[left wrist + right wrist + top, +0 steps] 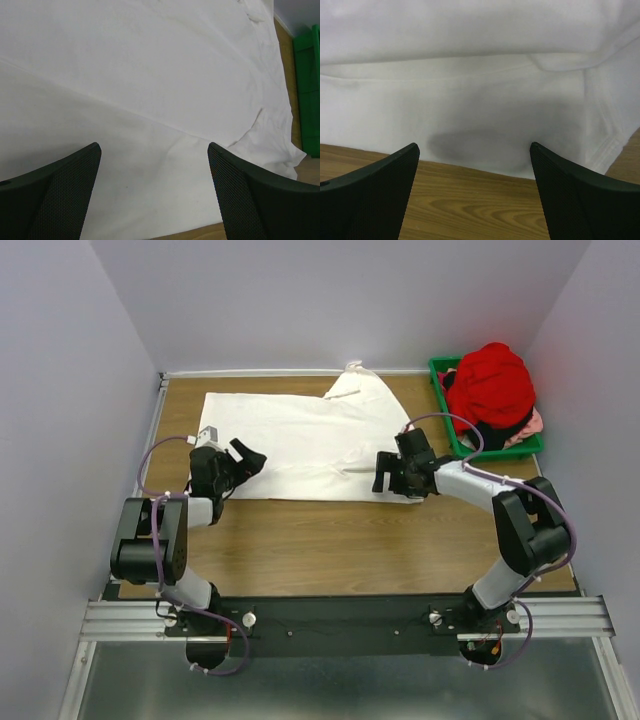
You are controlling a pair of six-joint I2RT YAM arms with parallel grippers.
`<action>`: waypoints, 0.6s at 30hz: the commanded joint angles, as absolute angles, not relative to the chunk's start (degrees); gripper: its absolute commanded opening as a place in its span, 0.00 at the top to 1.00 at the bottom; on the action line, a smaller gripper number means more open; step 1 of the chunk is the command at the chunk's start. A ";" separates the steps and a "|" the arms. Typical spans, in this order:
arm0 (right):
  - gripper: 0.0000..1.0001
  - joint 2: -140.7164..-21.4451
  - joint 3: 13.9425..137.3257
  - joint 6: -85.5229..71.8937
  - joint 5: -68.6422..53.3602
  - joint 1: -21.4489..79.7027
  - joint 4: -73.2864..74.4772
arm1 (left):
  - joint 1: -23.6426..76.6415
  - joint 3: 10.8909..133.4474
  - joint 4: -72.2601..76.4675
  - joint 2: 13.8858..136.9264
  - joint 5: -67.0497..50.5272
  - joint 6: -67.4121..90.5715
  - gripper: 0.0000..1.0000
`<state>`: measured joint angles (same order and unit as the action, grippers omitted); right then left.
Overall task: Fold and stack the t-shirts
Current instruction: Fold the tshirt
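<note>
A white t-shirt (pixel 300 435) lies spread flat across the far half of the wooden table, plain side up, one sleeve (pixel 358 380) reaching toward the back wall. My left gripper (pixel 243 462) hovers open over its near left edge; in the left wrist view white cloth (pixel 150 90) fills the space between the fingers. My right gripper (pixel 385 472) stands open at the shirt's near right hem (pixel 485 167), with bare wood below the fingertips (pixel 555 170). A red t-shirt (pixel 492 382) is heaped in the bin on top of dark and pink ones (pixel 525 428).
The green plastic bin (pixel 442 400) sits at the back right corner, its edge (pixel 306 95) visible in the left wrist view. Grey walls close in the table on three sides. Bare wood (pixel 330 540) stretches between the shirt and the arm bases.
</note>
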<state>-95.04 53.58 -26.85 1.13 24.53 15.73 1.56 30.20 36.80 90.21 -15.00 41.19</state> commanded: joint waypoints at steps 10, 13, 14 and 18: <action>0.03 -88.86 43.77 -31.29 -3.43 24.35 15.38 | 1.41 24.44 29.27 78.41 -10.29 39.46 0.04; 0.03 -87.45 42.37 -31.64 -4.22 24.35 15.38 | 1.49 23.56 27.08 74.46 -9.06 39.03 0.04; 0.03 -86.84 42.10 -31.73 -4.39 24.35 15.55 | 1.49 23.55 26.46 73.40 -8.97 38.94 0.04; 0.03 -83.59 41.92 -31.73 -5.19 24.35 16.26 | 1.67 24.34 22.77 68.13 -7.74 36.92 0.04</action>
